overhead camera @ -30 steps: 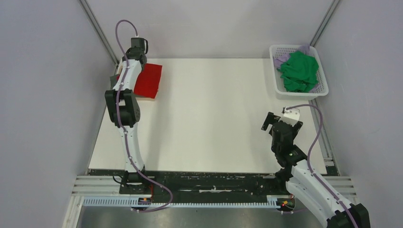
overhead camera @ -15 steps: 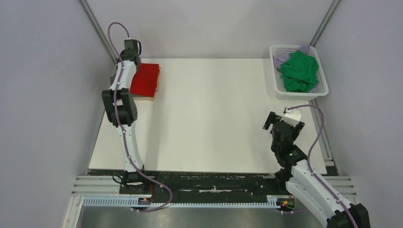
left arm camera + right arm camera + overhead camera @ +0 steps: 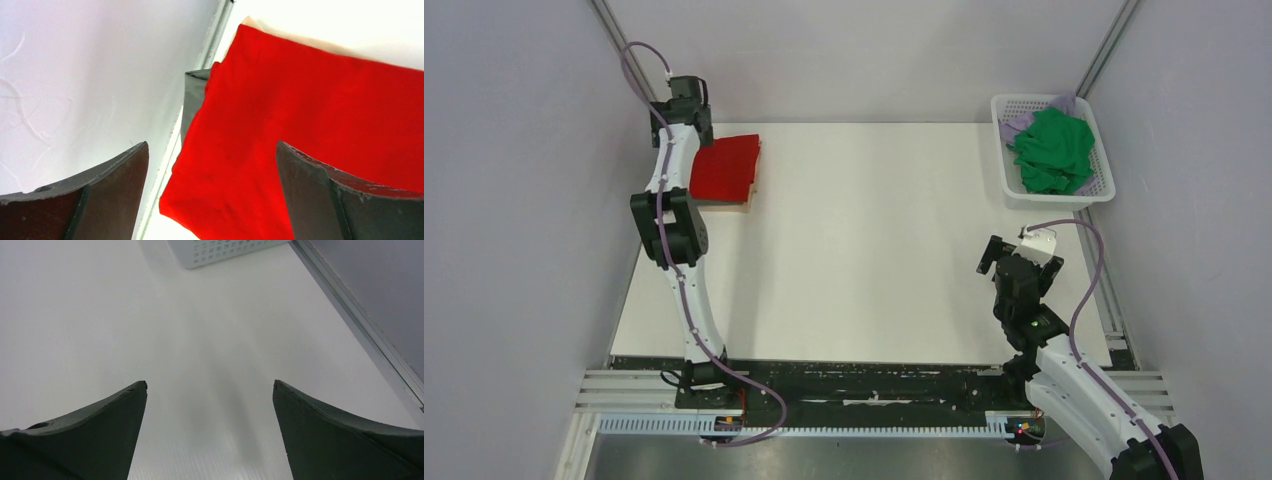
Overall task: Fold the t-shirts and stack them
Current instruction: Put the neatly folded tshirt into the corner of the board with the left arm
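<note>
A folded bright red t-shirt (image 3: 724, 168) lies at the table's far left corner, on top of a tan one (image 3: 257, 26) and a dark grey one (image 3: 193, 95) whose edges peek out. My left gripper (image 3: 211, 145) hovers open just above the red shirt's left edge, holding nothing; in the top view the left gripper (image 3: 684, 105) sits at the far left wall. A crumpled green t-shirt (image 3: 1052, 150) and a pale lilac one (image 3: 1020, 124) lie in the basket. At the near right, my right gripper (image 3: 1012, 252) stands open over bare table, and the right wrist view shows the right gripper (image 3: 210, 384) empty.
The white lattice basket (image 3: 1003, 108) stands at the far right corner, and its lower wall shows as the basket (image 3: 225, 247) in the right wrist view. Grey walls and metal rails (image 3: 624, 60) close in the left and right sides.
My left gripper has opened and let go of the red shirt, which now rests flat on the stack. The left arm has swung further back and left. The right arm has not moved.
</note>
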Robot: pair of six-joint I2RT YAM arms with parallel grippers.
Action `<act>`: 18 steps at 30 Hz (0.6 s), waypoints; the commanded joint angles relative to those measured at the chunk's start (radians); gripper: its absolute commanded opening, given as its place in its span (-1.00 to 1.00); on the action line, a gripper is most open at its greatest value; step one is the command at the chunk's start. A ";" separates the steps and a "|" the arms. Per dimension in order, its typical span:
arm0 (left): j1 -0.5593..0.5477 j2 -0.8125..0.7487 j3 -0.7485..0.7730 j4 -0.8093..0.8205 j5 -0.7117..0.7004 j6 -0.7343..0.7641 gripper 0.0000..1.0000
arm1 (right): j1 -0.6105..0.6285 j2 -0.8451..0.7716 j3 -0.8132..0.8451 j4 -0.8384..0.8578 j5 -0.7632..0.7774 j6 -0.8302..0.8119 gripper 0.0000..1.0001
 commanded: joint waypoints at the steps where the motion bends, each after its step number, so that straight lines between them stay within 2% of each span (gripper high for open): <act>1: 0.002 -0.121 -0.004 0.009 0.139 -0.187 0.99 | -0.001 0.005 0.009 0.018 0.018 0.001 0.96; 8: 0.020 -0.159 -0.144 0.062 0.263 -0.313 0.99 | -0.001 -0.023 0.005 0.018 0.015 -0.002 0.96; 13: 0.064 -0.137 -0.259 0.150 0.360 -0.379 0.99 | -0.001 -0.045 0.004 -0.011 0.017 -0.004 0.96; 18: 0.101 -0.101 -0.341 0.209 0.400 -0.423 0.99 | -0.001 -0.032 0.010 -0.010 0.021 -0.003 0.96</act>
